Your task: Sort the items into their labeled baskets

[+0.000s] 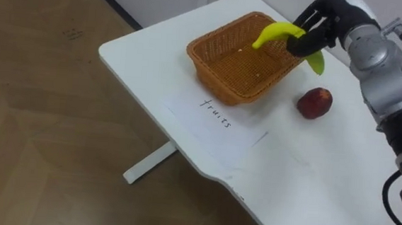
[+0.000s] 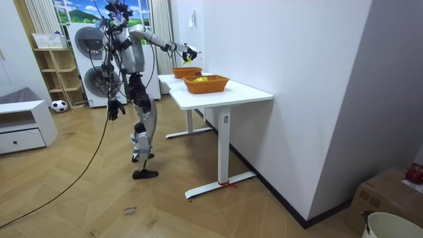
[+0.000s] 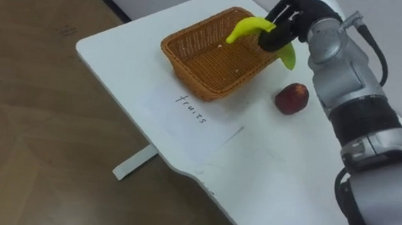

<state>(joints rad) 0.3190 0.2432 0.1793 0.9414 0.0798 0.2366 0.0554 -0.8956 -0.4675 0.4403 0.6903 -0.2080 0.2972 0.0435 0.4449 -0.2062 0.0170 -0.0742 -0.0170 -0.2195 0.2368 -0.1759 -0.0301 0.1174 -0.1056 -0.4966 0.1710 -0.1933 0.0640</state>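
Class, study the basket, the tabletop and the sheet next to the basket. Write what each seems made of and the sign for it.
The basket looks like woven wicker or rattan, matte orange-brown, by its open criss-cross weave; possibly imitation. The tabletop seems smooth white laminate or painted board, faintly shiny. The sheet is likely thin matte paper: flat, with handwriting.

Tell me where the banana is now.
Upper right of the left eye view: the right hand holds the banana over the right rim of the basket, near the red fruit on the table.
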